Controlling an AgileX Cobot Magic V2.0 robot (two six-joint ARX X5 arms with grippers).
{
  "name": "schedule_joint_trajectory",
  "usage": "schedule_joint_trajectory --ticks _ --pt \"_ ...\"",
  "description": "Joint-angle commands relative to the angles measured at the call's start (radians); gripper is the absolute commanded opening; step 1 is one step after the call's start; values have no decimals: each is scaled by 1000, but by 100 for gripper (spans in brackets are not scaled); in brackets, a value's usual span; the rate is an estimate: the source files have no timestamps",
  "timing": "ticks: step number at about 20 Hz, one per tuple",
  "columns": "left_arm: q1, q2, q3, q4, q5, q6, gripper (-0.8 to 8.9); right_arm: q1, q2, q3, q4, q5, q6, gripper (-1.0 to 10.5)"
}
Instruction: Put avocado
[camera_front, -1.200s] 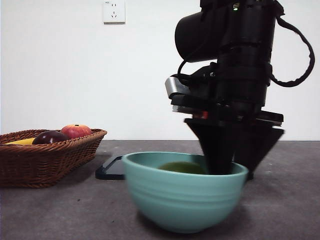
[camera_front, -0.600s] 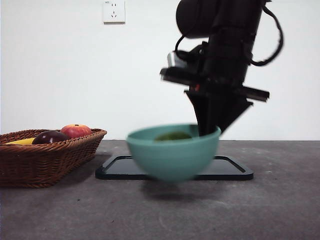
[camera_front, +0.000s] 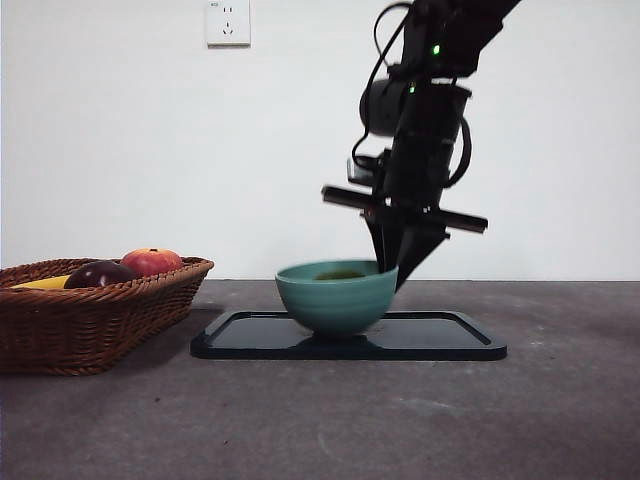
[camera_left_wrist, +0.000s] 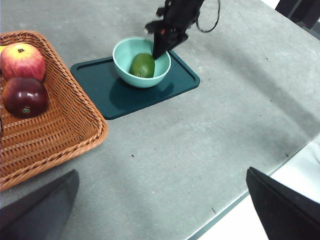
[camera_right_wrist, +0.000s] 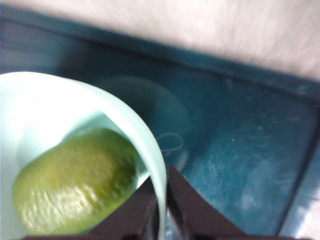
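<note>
My right gripper (camera_right_wrist: 161, 210) pinches the rim of the pale teal ceramic bowl (camera_front: 336, 297), one jaw inside and one outside, over the dark rectangular tray (camera_front: 440, 338) near the far edge of the grey table (camera_left_wrist: 200, 140). The dark green oval avocado (camera_left_wrist: 143, 65) lies inside this bowl. My left gripper (camera_left_wrist: 160, 210) waits wide open, holding nothing.
</note>
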Motion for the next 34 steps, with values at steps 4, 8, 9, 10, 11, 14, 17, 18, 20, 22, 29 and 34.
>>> schedule_joint_trajectory --ticks 4,8,9,10,11,14,17,18,20,22,29,34 --pt "-8 0 6 10 -2 1 622 14 24 26 -5 -1 -10 18" --pt "-8 0 6 11 -2 1 622 10 21 35 -8 6 -10 336" --pt "-8 0 6 11 -2 1 622 6 10 50 -20 21 -9 377" --pt "-8 0 6 11 -2 1 622 6 -6 67 -37 58 -9 423" --pt "-8 0 6 10 -2 1 621 7 -34 87 -59 81 -12 466" --pt "-8 0 6 11 -2 1 622 9 -145 110 -157 153 -38 530" --pt "-8 0 6 11 -2 1 622 23 -301 107 -303 293 -39 571" --pt "-8 0 6 11 -2 1 621 34 -346 107 -342 333 -45 570" --pt "-8 0 6 11 -2 1 621 55 -423 106 -425 377 -46 570" --pt "-8 0 6 11 -2 1 622 82 -493 96 -466 414 -46 570" --pt "-8 0 6 26 -2 1 622 213 -833 -129 -466 421 -47 570" --pt "-8 0 6 25 -2 1 622 288 -1137 -437 -403 414 -18 570"
